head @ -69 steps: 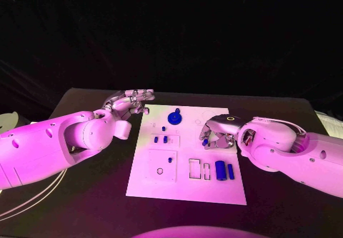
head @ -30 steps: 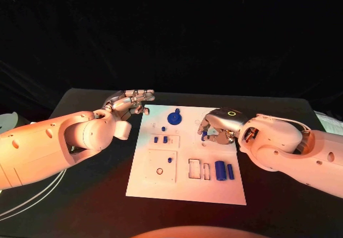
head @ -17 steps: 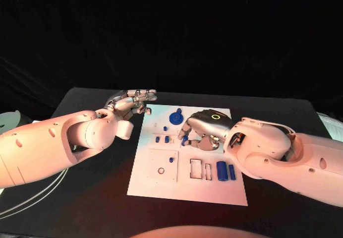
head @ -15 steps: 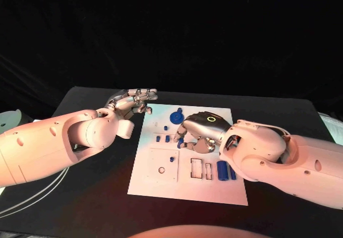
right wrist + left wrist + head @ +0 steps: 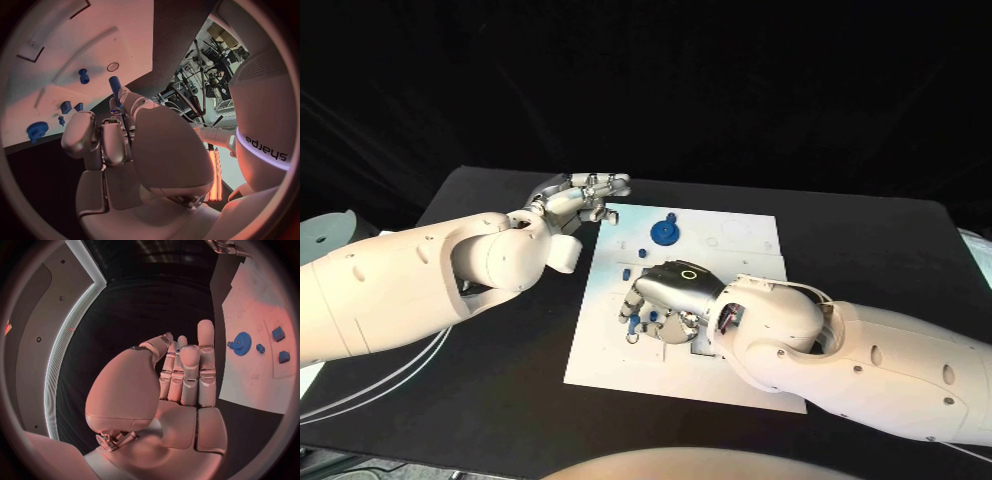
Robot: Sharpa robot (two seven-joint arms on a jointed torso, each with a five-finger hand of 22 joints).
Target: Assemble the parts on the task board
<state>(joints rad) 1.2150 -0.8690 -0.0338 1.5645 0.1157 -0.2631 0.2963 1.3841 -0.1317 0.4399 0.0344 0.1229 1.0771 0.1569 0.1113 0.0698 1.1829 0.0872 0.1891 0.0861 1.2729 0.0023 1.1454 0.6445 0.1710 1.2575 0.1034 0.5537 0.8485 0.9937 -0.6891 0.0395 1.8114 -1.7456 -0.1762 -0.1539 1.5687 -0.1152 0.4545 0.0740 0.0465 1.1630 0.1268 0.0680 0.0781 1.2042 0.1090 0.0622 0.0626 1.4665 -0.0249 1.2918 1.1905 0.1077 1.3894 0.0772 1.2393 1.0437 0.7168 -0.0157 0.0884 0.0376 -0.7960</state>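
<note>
The white task board (image 5: 733, 236) lies in the middle of the black table. My right hand (image 5: 669, 293) hovers over the board's middle left and pinches a short blue peg (image 5: 115, 84) at its fingertips. Below the peg on the board (image 5: 75, 40) is a round hole (image 5: 112, 66), and beyond it are another blue peg (image 5: 84, 76) and two small blue blocks (image 5: 66, 106). A blue gear (image 5: 665, 232) stands near the board's far edge. My left hand (image 5: 589, 188) hangs by the board's far left corner, fingers (image 5: 187, 370) straight, holding nothing.
A pale round object (image 5: 329, 226) lies at the table's left edge, and white cables (image 5: 387, 380) run along the left side. Both white forearms reach over the near half of the table. Black table surface lies to the right of the board.
My right hand has carried the blue peg from the board's right middle across to its left middle. The left hand has hardly moved. The camera has shifted a little.
</note>
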